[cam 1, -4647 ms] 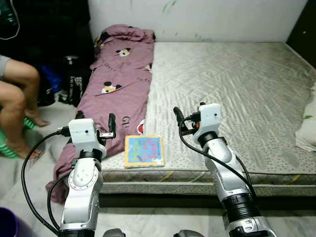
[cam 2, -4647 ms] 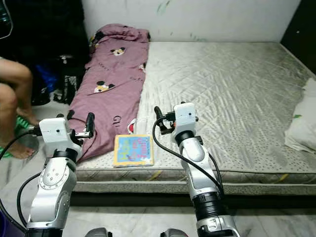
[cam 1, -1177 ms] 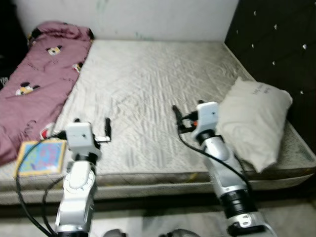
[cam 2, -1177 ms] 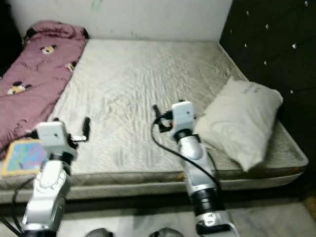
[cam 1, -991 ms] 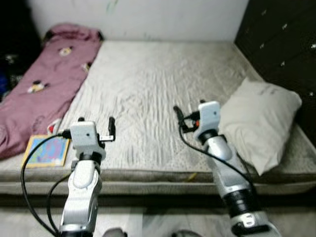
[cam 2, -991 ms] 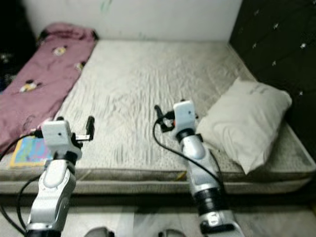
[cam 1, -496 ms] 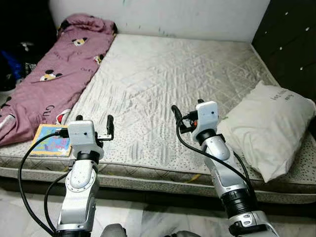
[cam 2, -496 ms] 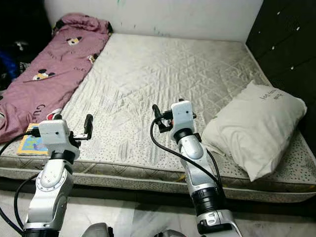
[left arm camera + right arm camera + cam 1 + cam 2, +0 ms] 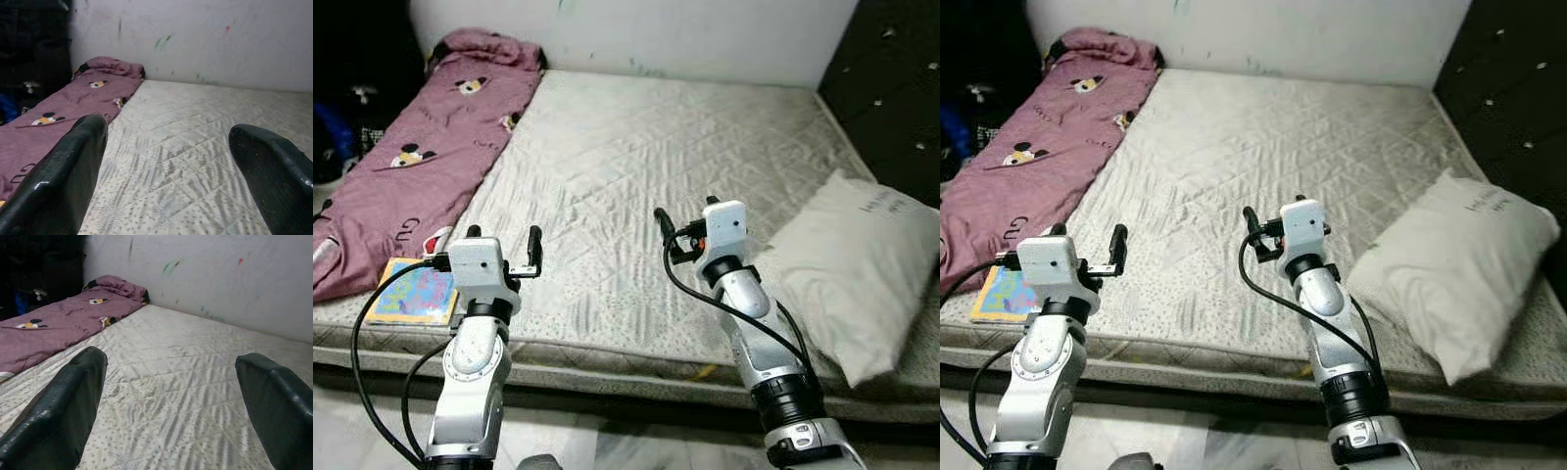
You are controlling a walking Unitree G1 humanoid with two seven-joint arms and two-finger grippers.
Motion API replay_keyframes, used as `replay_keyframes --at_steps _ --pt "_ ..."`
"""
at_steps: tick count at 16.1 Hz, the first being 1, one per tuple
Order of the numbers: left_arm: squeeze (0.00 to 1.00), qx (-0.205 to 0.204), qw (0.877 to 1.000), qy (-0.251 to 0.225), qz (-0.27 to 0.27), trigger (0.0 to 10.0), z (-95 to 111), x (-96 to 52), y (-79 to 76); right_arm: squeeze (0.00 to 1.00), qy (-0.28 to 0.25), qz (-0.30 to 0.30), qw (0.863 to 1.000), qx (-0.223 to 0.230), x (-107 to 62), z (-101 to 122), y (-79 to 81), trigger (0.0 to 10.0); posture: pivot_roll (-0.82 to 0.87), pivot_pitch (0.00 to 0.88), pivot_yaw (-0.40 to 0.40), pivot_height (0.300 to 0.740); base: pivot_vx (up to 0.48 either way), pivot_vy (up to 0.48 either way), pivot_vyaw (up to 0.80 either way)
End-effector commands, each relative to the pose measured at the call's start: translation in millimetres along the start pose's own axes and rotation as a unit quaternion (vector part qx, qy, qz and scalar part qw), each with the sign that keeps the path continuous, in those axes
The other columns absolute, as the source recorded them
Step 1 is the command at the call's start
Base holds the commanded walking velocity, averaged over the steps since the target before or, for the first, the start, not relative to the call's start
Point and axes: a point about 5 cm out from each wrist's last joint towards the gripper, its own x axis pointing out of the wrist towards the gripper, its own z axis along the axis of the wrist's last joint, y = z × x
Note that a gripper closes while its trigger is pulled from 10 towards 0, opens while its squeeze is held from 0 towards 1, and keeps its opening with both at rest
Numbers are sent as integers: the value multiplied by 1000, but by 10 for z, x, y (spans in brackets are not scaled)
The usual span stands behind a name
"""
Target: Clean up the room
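Nearest, the left end effector and right end effector are raised side by side over the front edge of the mattress, each with fingers spread apart and nothing between them. A colourful book lies flat at the mattress's front left corner, touching the foot of a purple blanket that runs along the left side to the wall. A white pillow lies at the right edge, beside a dark headboard.
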Motion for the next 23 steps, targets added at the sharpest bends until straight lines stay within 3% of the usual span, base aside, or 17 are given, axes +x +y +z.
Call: replay_keyframes --at_steps 1,7,17,23 --pt "0 1 1000 -7 -1 10000 29 16 3 0 -11 -1 1000 -4 35 57 -15 10000 -44 0 -29 740 405 0 0" --pt "0 0 1000 1 3 10000 14 21 9 0 -11 -5 1000 -5 34 49 -33 10000 -45 0 -26 740 380 0 0" --pt "0 4 1000 6 11 10000 1 31 -6 0 -10 -4 1000 -10 43 40 -45 10000 -43 0 -31 740 0 0 0" --pt "0 2 1000 5 10 10000 0 31 -21 0 -10 -3 1000 -12 52 43 -48 10000 -42 0 -35 740 0 -319 0"
